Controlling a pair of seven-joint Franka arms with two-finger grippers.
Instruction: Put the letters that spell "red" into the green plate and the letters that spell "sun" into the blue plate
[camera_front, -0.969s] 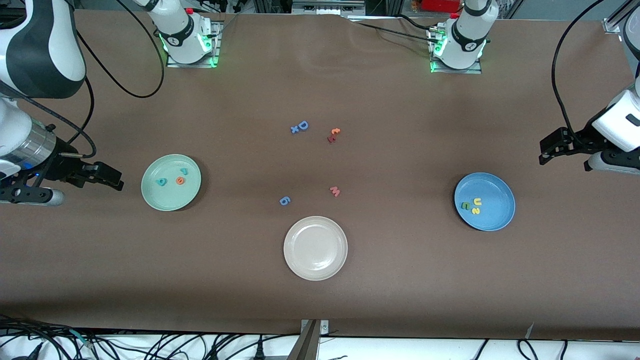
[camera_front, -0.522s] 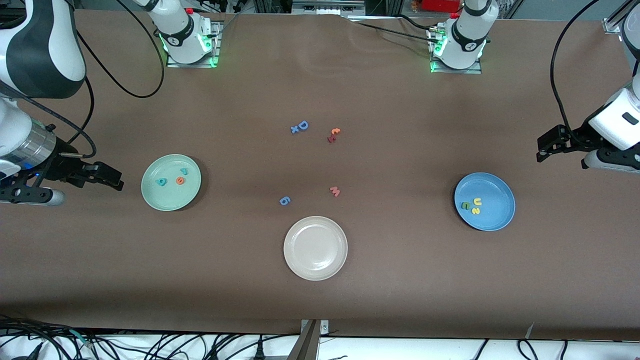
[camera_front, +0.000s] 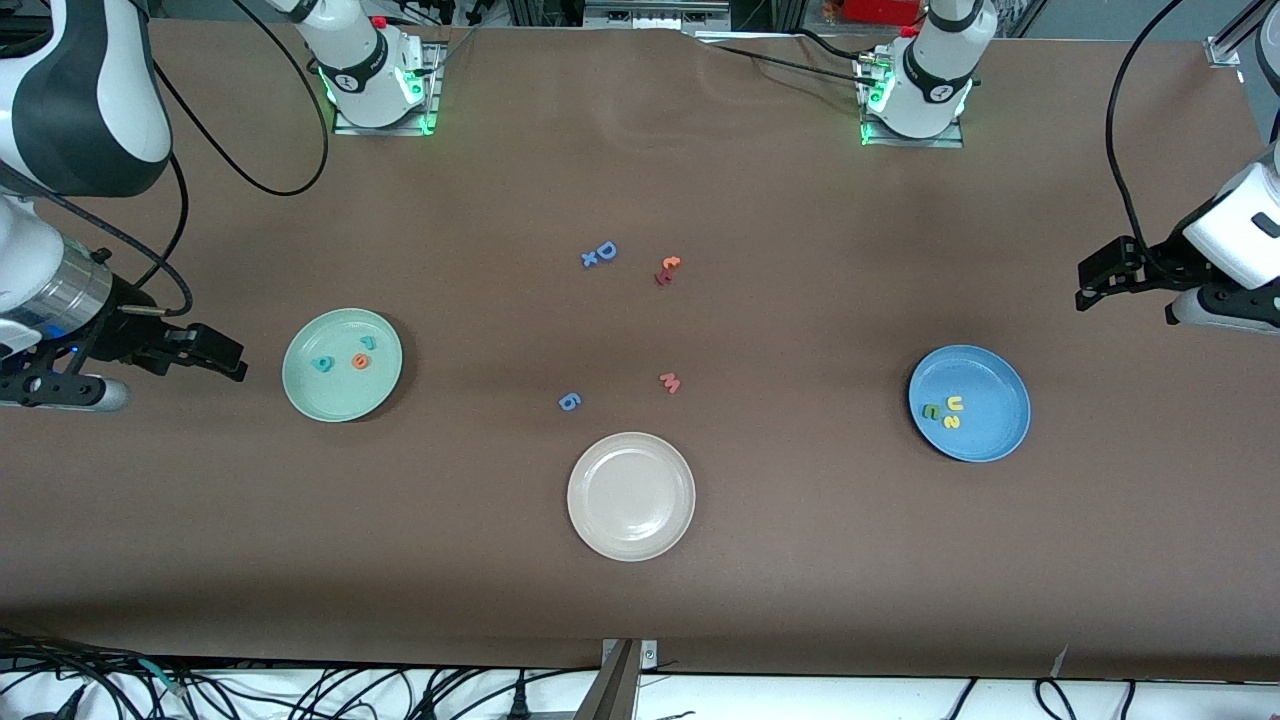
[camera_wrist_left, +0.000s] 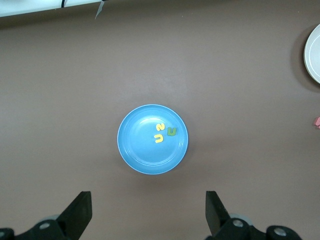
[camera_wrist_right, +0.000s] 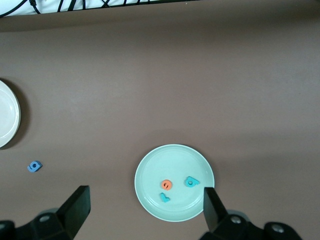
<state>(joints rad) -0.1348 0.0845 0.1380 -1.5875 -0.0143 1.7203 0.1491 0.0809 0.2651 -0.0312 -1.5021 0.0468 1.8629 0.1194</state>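
Brown table (camera_front: 640, 600), red letters (camera_front: 345, 357) in green plate (camera_front: 305, 395), sun letters (camera_front: 945, 411) in blue plate (camera_front: 995, 440), hands spread empty

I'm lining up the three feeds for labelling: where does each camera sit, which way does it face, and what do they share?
Front view: high across the table, facing both bases; shows the left gripper and right gripper.
Left wrist view: on the left wrist, looking down at the blue plate; its open fingers show.
Right wrist view: looking down at the green plate; open fingers show.
Shared: both wrist views catch the beige-white plate.
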